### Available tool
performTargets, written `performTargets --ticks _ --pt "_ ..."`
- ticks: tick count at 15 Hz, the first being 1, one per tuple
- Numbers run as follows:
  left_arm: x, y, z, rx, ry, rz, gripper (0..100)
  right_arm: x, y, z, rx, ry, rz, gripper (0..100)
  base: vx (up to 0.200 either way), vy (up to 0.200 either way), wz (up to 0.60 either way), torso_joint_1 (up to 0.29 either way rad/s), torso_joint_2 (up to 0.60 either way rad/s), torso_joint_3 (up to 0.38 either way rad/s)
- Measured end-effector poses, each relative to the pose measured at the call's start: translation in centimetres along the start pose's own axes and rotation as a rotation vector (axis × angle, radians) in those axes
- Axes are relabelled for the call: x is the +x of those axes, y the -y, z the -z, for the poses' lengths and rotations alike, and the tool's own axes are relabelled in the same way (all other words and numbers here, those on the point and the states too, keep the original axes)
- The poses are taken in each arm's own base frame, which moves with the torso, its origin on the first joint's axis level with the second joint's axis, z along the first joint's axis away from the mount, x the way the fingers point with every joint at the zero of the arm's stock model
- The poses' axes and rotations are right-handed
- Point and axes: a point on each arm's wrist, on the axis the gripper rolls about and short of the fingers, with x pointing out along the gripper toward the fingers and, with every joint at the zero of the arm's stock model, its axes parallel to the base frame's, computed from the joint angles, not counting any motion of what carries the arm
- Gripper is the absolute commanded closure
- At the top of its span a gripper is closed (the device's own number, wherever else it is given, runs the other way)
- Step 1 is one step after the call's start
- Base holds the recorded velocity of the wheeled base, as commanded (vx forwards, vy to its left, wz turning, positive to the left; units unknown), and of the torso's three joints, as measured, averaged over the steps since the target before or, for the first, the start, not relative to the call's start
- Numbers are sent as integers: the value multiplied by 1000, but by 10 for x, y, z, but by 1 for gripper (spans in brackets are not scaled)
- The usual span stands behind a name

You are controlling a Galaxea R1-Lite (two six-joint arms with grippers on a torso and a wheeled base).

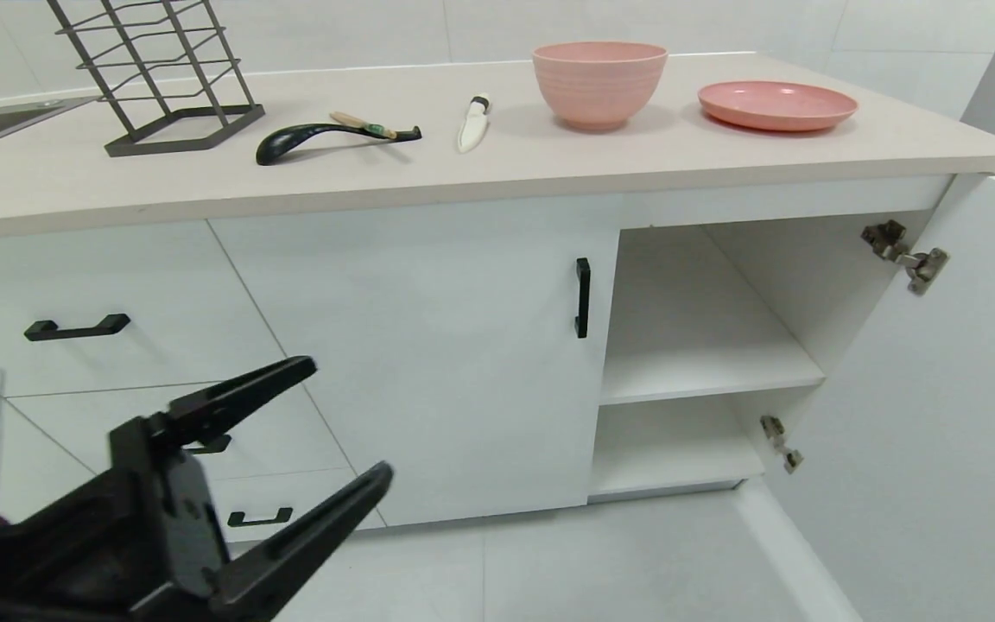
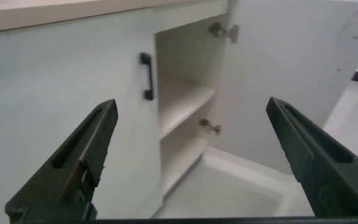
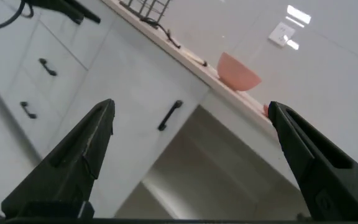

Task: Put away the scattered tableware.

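The white cabinet (image 1: 428,345) stands straight ahead of both sets of jaws. Its right-hand door (image 1: 938,415) is swung wide open, and the opened compartment with its shelf (image 1: 705,363) lies ahead of the left gripper (image 1: 346,419), appearing between its fingers in the left wrist view. That gripper hangs low in front of the drawers (image 1: 117,285), its jaws spread wide and holding nothing. The right gripper (image 3: 191,107) also has its jaws wide apart and bare; between them appear the closed door's black handle (image 3: 169,115) and the open compartment.

All the tableware lies on the beige countertop (image 1: 549,164), well above and beyond both pairs of jaws. A dark wire rack (image 1: 161,78) stands farthest toward the left gripper's side. The pink bowl (image 1: 599,84) sits upright above the open compartment, with the pink plate (image 1: 776,104) just beside it, apart from it, on the side away from the left jaws. A black ladle (image 1: 275,149) lies near the rack, a small wooden-handled utensil (image 1: 364,125) resting across its handle. Between the ladle and the bowl lies a white knife (image 1: 472,125).
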Motion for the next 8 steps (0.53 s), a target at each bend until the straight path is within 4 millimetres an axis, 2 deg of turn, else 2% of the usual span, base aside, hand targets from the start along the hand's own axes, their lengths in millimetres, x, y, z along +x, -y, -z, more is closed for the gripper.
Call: performTargets --ticks 5,7,8 --pt "-76 8 -16 51 16 -192 0 -32 -42 26 243 -216 -6 0 0 0 0 0 0 0" --pt "-103 17 -16 73 28 -292 0 -38 -48 28 290 -243 53 0 0 0 0 0 0 0" --pt "-116 23 -13 75 29 -345 0 -40 -49 32 324 -293 135 0 0 0 0 0 0 0"
